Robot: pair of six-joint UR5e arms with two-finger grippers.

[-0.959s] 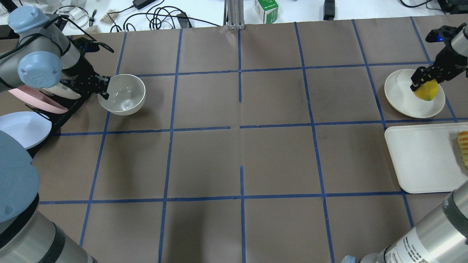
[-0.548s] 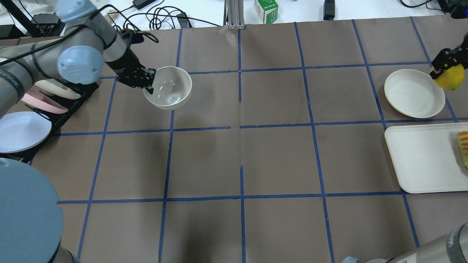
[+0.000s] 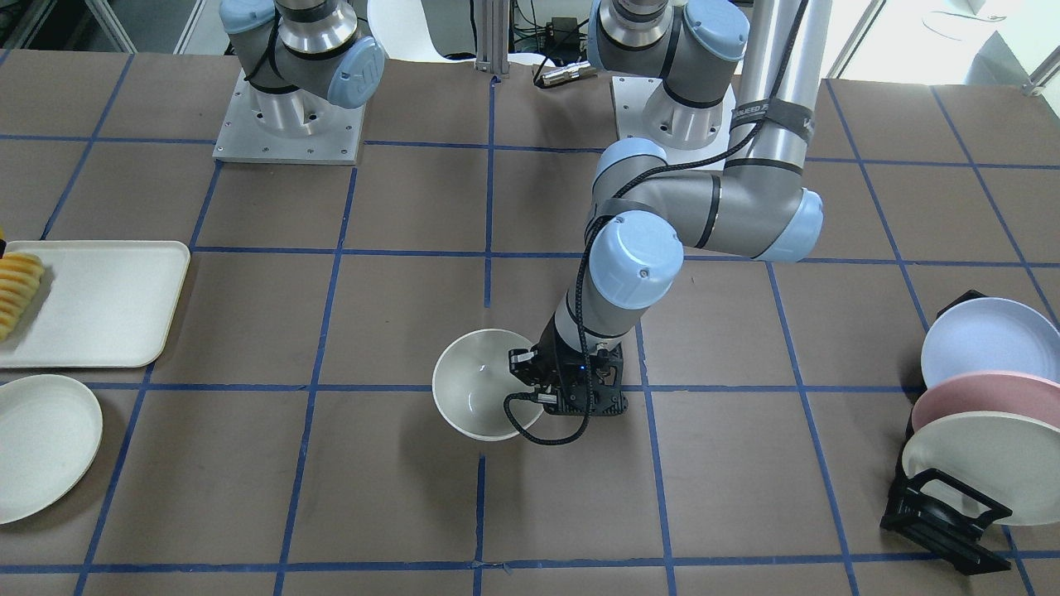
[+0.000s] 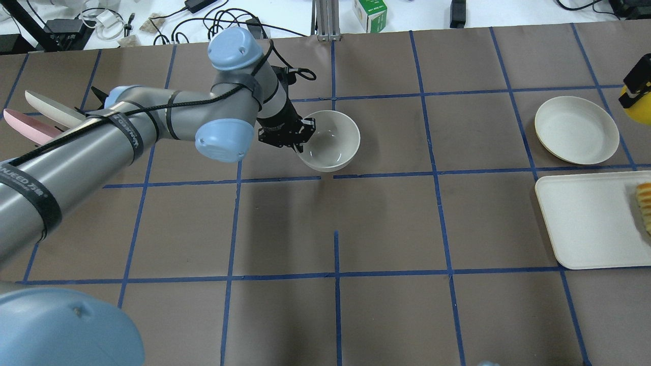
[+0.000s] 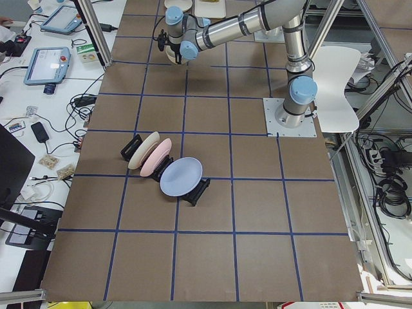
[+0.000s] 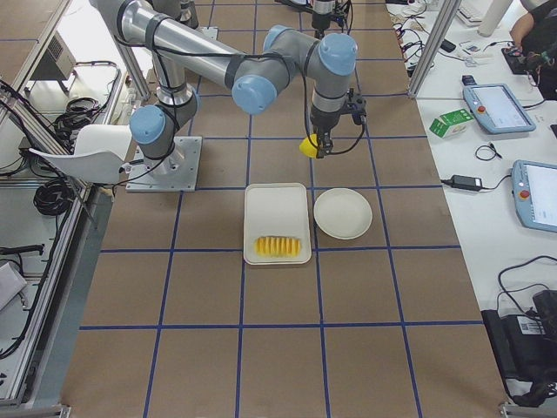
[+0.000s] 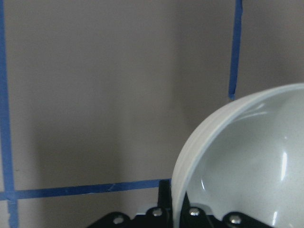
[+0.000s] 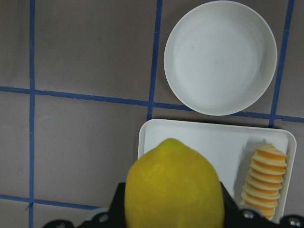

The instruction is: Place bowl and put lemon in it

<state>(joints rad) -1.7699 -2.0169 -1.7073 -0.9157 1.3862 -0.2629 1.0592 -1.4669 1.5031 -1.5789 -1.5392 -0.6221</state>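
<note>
The glossy off-white bowl [image 4: 333, 141] is near the table's middle, and also shows in the front view [image 3: 472, 385] and the left wrist view [image 7: 247, 166]. My left gripper [image 4: 301, 136] is shut on its near-left rim, one finger inside and one outside. I cannot tell whether the bowl touches the table. The yellow lemon [image 4: 641, 113] is at the far right edge, held in the air by my right gripper [image 4: 634, 100], which is shut on it. In the right wrist view the lemon [image 8: 173, 185] hangs above the tray and plate.
An empty shallow off-white plate [image 4: 576, 129] sits at the right. A white tray [image 4: 585, 218] in front of it holds sliced ridged orange-yellow food [image 4: 645, 203]. A black rack with several plates [image 3: 977, 430] stands at the left end.
My left arm has carried the bowl from beside the plate rack rightward to the table's middle. My right gripper has lifted the lemon off the plate and moved it to the right edge.
</note>
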